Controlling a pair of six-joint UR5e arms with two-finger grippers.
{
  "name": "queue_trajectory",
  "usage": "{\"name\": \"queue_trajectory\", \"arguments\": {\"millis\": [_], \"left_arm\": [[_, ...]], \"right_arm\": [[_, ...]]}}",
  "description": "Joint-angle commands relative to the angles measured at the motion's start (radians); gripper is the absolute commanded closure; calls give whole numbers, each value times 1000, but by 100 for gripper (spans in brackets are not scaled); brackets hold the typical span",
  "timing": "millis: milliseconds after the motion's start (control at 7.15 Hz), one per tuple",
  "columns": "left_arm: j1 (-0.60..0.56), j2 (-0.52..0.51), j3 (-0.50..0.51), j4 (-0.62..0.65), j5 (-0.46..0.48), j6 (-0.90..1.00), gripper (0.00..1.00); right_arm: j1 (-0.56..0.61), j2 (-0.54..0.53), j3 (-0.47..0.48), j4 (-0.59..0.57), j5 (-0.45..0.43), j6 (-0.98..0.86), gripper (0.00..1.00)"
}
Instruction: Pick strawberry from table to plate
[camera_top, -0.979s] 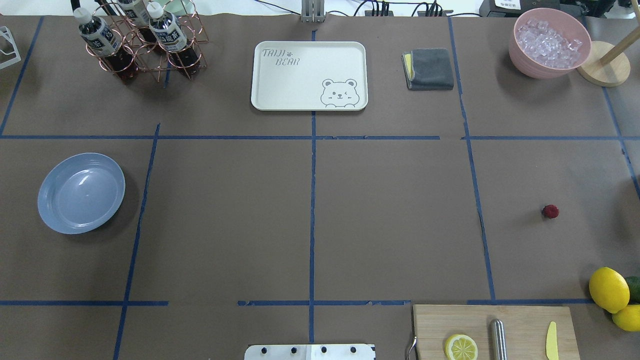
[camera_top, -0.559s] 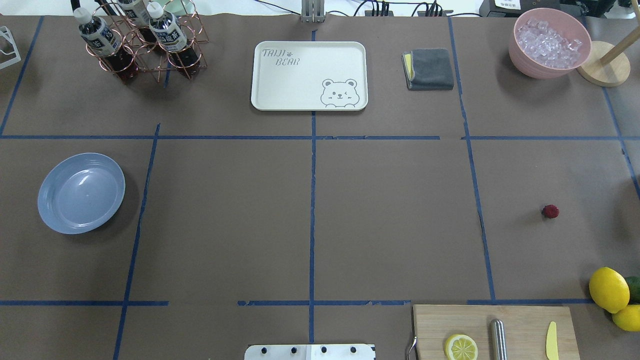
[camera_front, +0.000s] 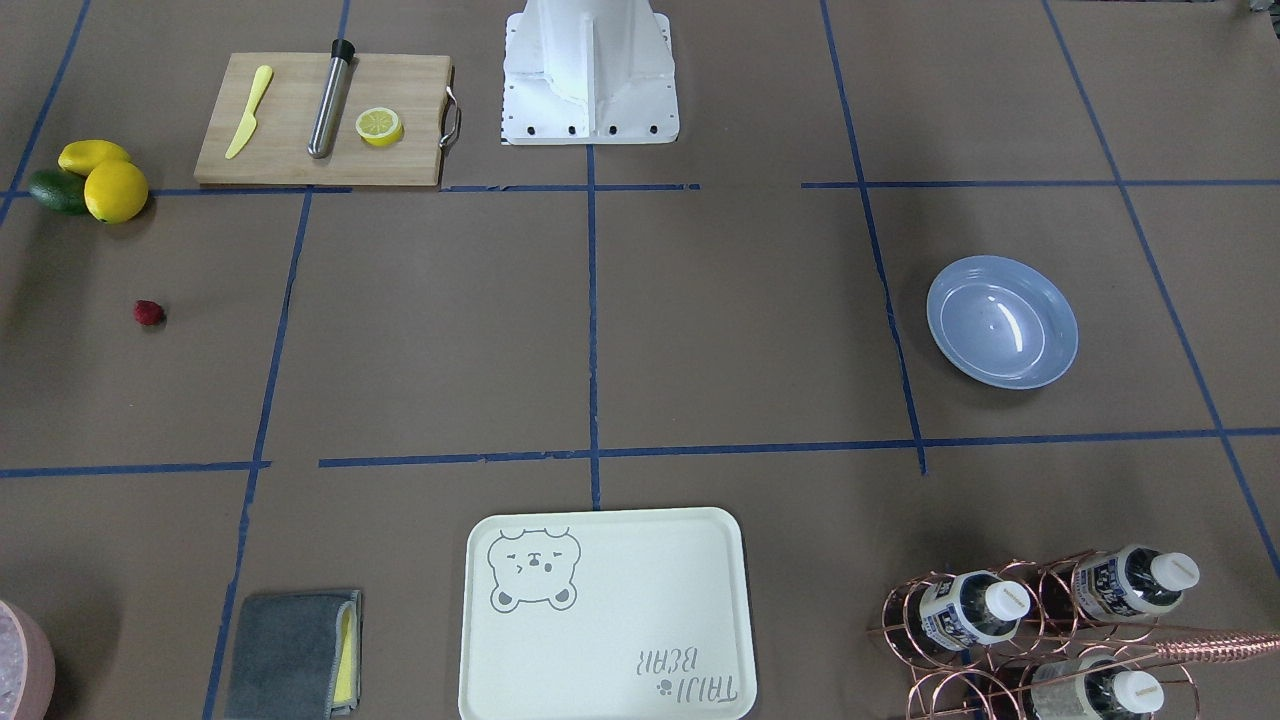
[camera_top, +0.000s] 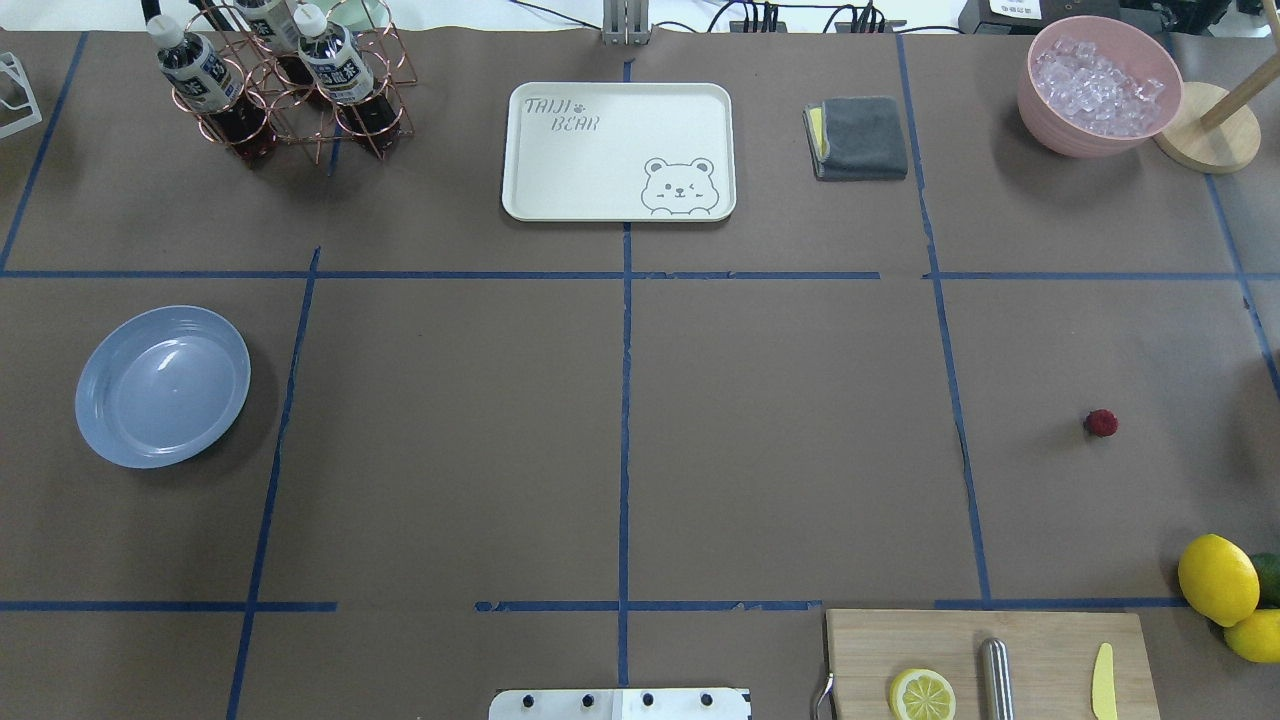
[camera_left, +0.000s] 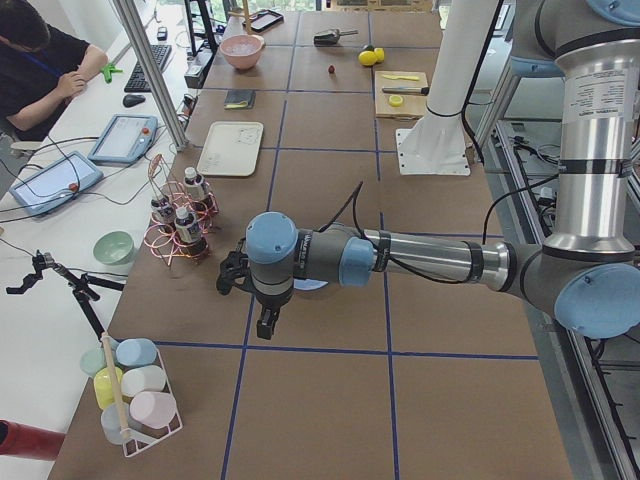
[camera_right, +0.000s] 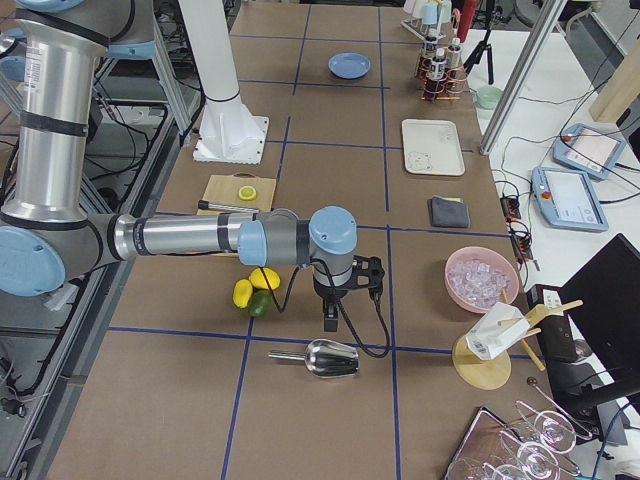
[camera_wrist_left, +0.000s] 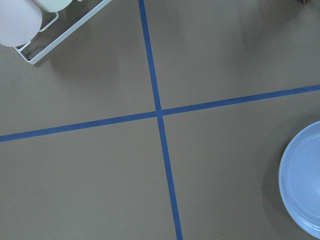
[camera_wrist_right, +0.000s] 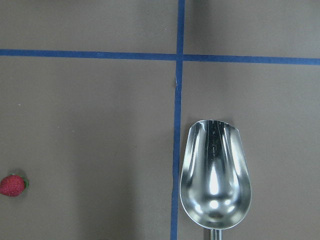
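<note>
**Near zone.** By the robot's base, on its right, a wooden cutting board (camera_top: 1050, 640) carries a lemon half (camera_top: 922, 695), a metal rod and a yellow knife. Two whole lemons (camera_top: 1217, 578) and an avocado (camera_top: 1268, 576) sit together just beyond the board's outer corner.

**Task item.** The strawberry (camera_top: 1100, 423) lies alone on the bare brown surface (camera_top: 780, 440), on the robot's right side, a little farther out than the lemons and apart from them. Nothing touches it.

**Destination.** The plate (camera_top: 162, 386) sits on the robot's left side, well apart from the berry across the whole width of the surface. It holds nothing.

**Hands.** Neither arm appears in the overhead or front views.
- The right hand (camera_right: 330, 320) hangs above the surface near a metal scoop (camera_wrist_right: 215, 175). Its wrist camera catches the strawberry only at the lower-left edge, so it is not yet over the berry.
- The left hand (camera_left: 266, 325) hangs near the plate.
- Whether the fingers of either hand are apart or together cannot be told from these side views.

**Far zone.** A cream bear-printed tray (camera_top: 600, 150), a folded grey cloth (camera_top: 860, 138), a pink bowl of ice (camera_top: 1060, 140) and a copper bottle rack (camera_top: 300, 120).

**Handling assessment.** The task has not begun.
- The berry is judged very light, soft and easily bruised, and its rounded body is liable to roll or squirt out under a hard pinch.
- Recommended hold is across the widest part of the body, fingers descending either side, with light closing force.
- The long carry to the plate calls for a secure but gentle hold.
</note>
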Motion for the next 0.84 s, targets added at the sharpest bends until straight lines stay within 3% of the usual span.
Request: {"name": "queue_trajectory", "arguments": {"millis": [0,420,699], "left_arm": [[22,-11,-7,-113,0,1,0],[22,-19,40,-506,0,-26,0],[57,-11,74,-643,-16,-81,0]], "right_arm": [[0,53,30,-2,-2,8,0],[0,66,18,-2,63,10,0],[0,67,30,-1,66,8,0]]}}
